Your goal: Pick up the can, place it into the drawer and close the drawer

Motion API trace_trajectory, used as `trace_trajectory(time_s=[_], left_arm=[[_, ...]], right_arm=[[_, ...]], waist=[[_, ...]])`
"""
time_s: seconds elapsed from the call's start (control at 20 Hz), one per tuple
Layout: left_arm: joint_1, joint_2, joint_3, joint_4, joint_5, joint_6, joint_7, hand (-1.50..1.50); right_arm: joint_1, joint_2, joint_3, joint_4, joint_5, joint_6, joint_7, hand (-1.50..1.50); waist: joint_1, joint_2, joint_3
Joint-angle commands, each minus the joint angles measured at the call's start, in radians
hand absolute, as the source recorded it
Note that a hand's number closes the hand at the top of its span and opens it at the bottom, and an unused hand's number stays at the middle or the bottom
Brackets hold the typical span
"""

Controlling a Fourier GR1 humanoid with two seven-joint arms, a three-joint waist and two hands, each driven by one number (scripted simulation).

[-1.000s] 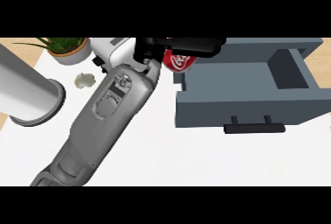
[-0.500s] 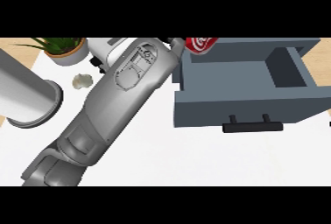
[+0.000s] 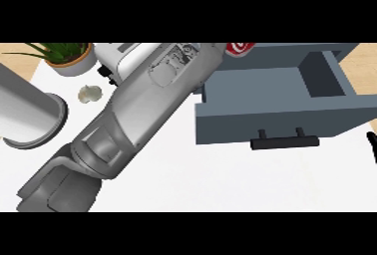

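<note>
Left forearm (image 3: 140,119) crosses the white worktop (image 3: 221,174) diagonally from near left to far centre. Its hand lies beyond the far edge of view; its state cannot be told. The red can (image 3: 240,47) shows partly at the far edge, over the far left corner of the open grey drawer (image 3: 273,89). The drawer's black handle (image 3: 285,141) faces near. Potted plant (image 3: 66,55), garlic bulb (image 3: 90,93) and grey cylinder (image 3: 26,114) stand left. A dark sliver, apparently the right hand (image 3: 372,147), shows at the right edge, state indeterminable.

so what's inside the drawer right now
The open drawer shows only its bare grey floor; nothing lies inside. The red can sits at its back edge by the top of the view, and the hand holding it is beyond the top of the view.
</note>
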Motion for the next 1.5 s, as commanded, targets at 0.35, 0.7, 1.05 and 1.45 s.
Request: trace_trajectory(time_s=[0.35,0.7,1.05,1.45], left_arm=[[-0.01,0.0,-0.123,0.15,0.114,0.015,-0.118,1.5],[-0.081,0.0,-0.189,0.199,0.175,0.083,-0.095,1.5],[-0.01,0.0,-0.266,0.221,0.191,0.088,-0.186,1.5],[-0.014,0.0,-0.289,0.282,0.211,0.136,-0.201,-1.5]], right_arm=[[-0.002,0.002,0.014,0.034,0.018,0.009,-0.027,-1.5],[-0.104,-0.026,-0.006,0.093,0.024,-0.015,-0.02,-1.5],[-0.126,-0.016,0.029,0.07,0.033,-0.026,0.026,-1.5],[-0.133,-0.031,0.02,0.061,0.037,-0.02,0.006,-1.5]], waist=[[-0.022,0.007,0.001],[-0.053,0.016,0.002],[-0.066,0.02,0.001],[-0.067,0.021,0.001]])
